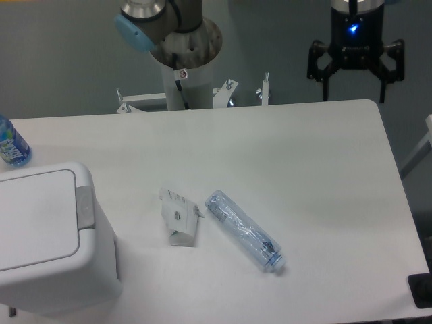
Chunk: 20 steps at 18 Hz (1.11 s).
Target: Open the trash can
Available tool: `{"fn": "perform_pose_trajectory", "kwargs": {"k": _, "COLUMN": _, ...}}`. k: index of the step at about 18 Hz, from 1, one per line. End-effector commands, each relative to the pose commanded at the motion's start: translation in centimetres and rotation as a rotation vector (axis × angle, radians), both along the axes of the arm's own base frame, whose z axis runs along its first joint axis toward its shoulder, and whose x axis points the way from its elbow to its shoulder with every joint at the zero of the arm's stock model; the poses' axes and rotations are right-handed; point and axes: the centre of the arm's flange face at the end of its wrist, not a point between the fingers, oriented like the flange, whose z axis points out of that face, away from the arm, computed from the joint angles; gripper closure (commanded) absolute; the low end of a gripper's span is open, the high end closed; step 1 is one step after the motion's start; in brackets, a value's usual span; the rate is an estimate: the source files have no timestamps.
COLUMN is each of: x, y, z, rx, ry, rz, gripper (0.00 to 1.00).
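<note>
The trash can (50,239) sits at the bench's (270,155) near-left corner, at about 8 o'clock in the view, its lid panel (37,219) lying flat and shut. The pincer (356,84) hangs at about 1 o'clock, just beyond the bench's far edge and well apart from the can, diagonally across the whole surface. Its two black fingers (324,84) point downward and stand spread, with nothing between them.

Between can and pincer, near the middle of the bench, lie a crumpled white paper carton (179,217) and, just beside it toward 3 o'clock, a clear plastic bottle (243,231) on its side, its cap end aimed toward 4 o'clock. A blue-labelled bottle (11,143) stands at the left edge, just beyond the can at about 12 o'clock from it. The arm's base column (183,64) rises behind the far edge at about 11 o'clock.

The can's long axis runs roughly from 9 to 3 o'clock, tilted slightly; its grey latch (84,206) sits on the rim's right side, facing 3 o'clock toward the carton.
</note>
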Motion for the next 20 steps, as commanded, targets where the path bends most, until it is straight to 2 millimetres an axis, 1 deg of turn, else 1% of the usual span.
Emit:
{"fn": "perform_pose_trajectory", "kwargs": {"k": 2, "x": 0.4, "y": 0.5, "z": 0.0, "rx": 0.009, "ry": -0.005, "rz": -0.002, "gripper": 0.00}}
{"fn": "perform_pose_trajectory", "kwargs": {"k": 6, "x": 2.3, "y": 3.6, "z": 0.4, "rx": 0.063, "ry": -0.044, "rz": 0.089, "gripper": 0.00}}
{"fn": "perform_pose_trajectory", "kwargs": {"k": 9, "x": 3.5, "y": 5.8, "z": -0.2, "rx": 0.087, "ry": -0.065, "rz": 0.116, "gripper": 0.00}}
{"fn": "perform_pose_trajectory", "kwargs": {"k": 13, "x": 4.7, "y": 7.3, "z": -0.4, "rx": 0.109, "ry": -0.092, "rz": 0.156, "gripper": 0.00}}
{"fn": "perform_pose_trajectory", "kwargs": {"k": 15, "x": 5.5, "y": 8.5, "z": 0.0, "rx": 0.135, "ry": -0.110, "rz": 0.196, "gripper": 0.00}}
{"fn": "perform_pose_trajectory", "kwargs": {"k": 17, "x": 7.0, "y": 10.8, "z": -0.3, "rx": 0.171, "ry": -0.159, "rz": 0.224, "gripper": 0.00}}
{"fn": "perform_pose_trajectory", "kwargs": {"k": 19, "x": 7.9, "y": 13.0, "z": -1.7, "rx": 0.201, "ry": -0.231, "rz": 0.277, "gripper": 0.00}}
{"fn": "perform_pose_trajectory", "kwargs": {"k": 20, "x": 8.5, "y": 14.2, "z": -1.9, "rx": 0.216, "ry": -0.248, "rz": 0.292, "gripper": 0.00}}
